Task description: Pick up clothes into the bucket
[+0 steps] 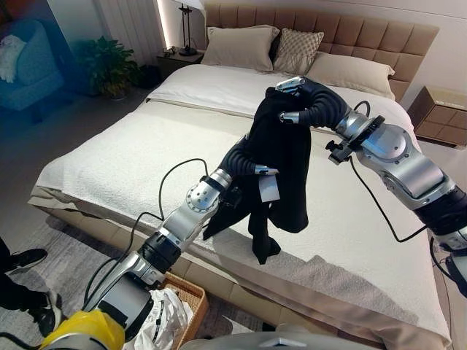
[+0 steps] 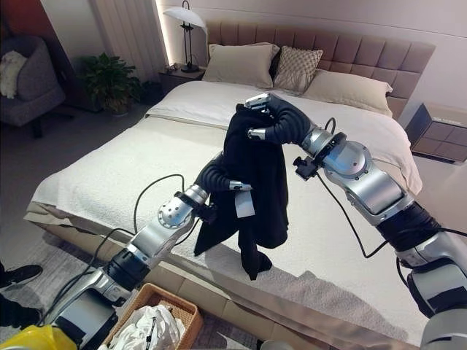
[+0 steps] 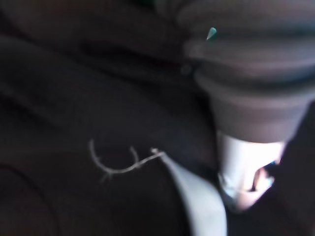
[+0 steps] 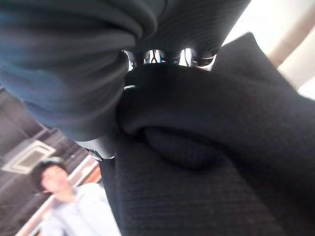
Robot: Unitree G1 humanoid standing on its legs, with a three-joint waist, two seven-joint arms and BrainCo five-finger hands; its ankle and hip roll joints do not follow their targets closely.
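Black garment [image 1: 281, 157] held aloft over near edge of bed [image 1: 131, 157], hem hanging free | right hand [image 1: 295, 98] at top, fingers curled round fabric | left hand [image 1: 248, 164] at mid-garment, fingers buried in cloth, state cannot be told | wicker basket [image 2: 171, 302] with white clothes [image 2: 146, 324] on floor below bed's near edge.

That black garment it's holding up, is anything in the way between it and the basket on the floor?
Nothing visible blocks it. The black garment hangs over the bed's edge; the basket, already holding white cloth, sits below beside the bed.
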